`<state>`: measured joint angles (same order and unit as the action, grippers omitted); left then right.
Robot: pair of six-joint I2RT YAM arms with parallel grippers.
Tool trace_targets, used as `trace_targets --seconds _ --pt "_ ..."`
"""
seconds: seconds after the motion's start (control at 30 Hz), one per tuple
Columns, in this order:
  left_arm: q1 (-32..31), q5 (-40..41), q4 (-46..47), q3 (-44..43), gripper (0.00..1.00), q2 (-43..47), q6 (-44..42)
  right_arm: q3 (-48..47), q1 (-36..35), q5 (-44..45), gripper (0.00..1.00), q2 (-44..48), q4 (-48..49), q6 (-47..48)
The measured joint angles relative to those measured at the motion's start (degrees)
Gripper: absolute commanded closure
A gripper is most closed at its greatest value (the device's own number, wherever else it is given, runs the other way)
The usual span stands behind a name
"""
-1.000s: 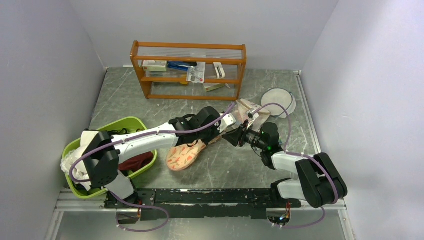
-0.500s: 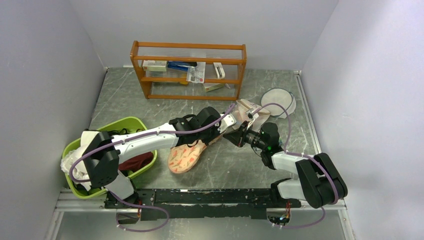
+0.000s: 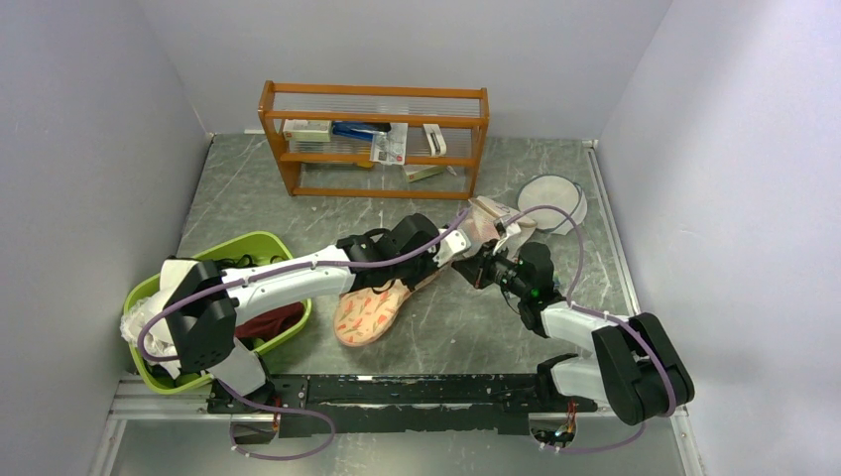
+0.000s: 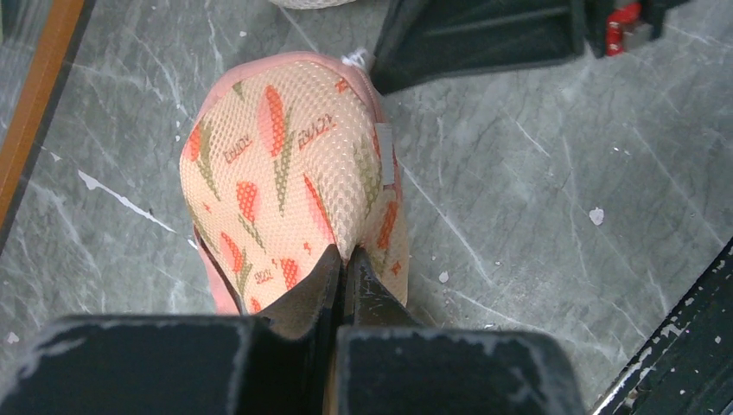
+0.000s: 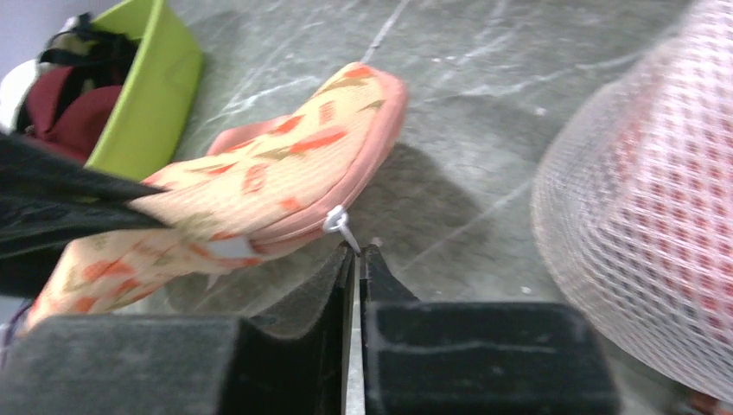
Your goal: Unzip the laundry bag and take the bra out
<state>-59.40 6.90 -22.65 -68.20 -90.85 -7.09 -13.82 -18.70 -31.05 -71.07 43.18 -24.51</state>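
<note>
We see the left tool (image 4: 341, 259) clamped on the laundry bag (image 4: 285, 164) before it. The right tool (image 5: 356, 252) pinches the zipper pull (image 5: 340, 223) at its tips.

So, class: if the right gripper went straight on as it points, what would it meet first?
The zip pull sits at the tips of the right gripper, seemingly pinched; next comes the pink seam of the laundry bag.

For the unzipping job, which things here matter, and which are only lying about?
Job: laundry bag, zipper pull, left gripper pinching the bag, right gripper at the pull.
Lying about: green basket, wooden shelf, white mesh bag.
</note>
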Motion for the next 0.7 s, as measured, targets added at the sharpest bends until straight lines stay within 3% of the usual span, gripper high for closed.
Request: trace_targets --seconds 0.13,0.33,0.53,0.7 --pt "-0.4 -0.6 0.0 0.0 0.93 0.0 -0.1 -0.8 0.0 5.7 1.00 0.2 -4.6 0.2" --pt "-0.6 0.0 0.0 0.0 0.90 -0.3 -0.2 -0.9 0.2 5.3 1.00 0.2 -5.2 0.6" --pt "-0.8 4.1 -0.3 -0.8 0.45 -2.0 0.7 0.5 0.5 3.1 1.00 1.5 -2.7 0.9" --pt "-0.9 4.2 -0.6 -0.7 0.22 -1.6 1.8 1.6 0.7 0.2 1.00 2.4 0.3 0.9"
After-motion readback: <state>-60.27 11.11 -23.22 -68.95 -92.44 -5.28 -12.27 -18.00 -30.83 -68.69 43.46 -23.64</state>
